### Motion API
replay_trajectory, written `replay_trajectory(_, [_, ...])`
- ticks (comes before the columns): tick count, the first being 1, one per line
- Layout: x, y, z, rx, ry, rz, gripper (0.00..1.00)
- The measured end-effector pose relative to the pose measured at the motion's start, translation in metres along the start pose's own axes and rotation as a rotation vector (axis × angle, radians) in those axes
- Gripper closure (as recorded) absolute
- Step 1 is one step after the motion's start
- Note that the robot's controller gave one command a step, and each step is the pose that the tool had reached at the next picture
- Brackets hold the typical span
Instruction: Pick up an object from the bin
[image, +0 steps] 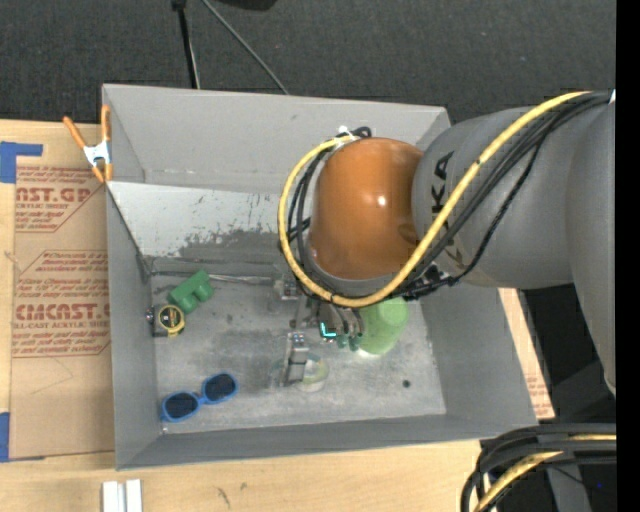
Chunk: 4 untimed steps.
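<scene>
Gripper (298, 365) is hanging low over the front middle of the grey bin (240, 340), right beside a small pale round disc (316, 374), perhaps touching it. I cannot tell whether it is spread or pressed together, and nothing is showing as held. By my judgement it is working through the reach-down step. Next it is needing to settle round the disc, close and lift, avoiding the pale green rounded thing (384, 325) nearby.

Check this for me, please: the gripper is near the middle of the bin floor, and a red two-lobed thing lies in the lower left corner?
Not quite: the camera view shows the two-lobed thing is blue, not red. It does lie in the lower left corner of the bin, and the gripper is near the middle of the floor.
</scene>
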<state>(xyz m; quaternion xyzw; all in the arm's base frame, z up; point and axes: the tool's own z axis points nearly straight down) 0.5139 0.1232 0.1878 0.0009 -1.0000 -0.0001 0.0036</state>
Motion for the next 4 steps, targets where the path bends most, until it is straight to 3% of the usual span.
replay_trajectory(1, [-0.002,0.047,0.121,0.001,-0.003,-0.323,0.0])
replay_trajectory(2, [0.019,0.101,0.117,-0.002,-0.015,-0.379,0.0])
replay_trajectory(3, [0.019,0.098,0.118,-0.001,-0.008,-0.373,1.0])
replay_trajectory(4, [0.015,0.108,-0.073,-0.002,-0.018,-0.299,1.0])
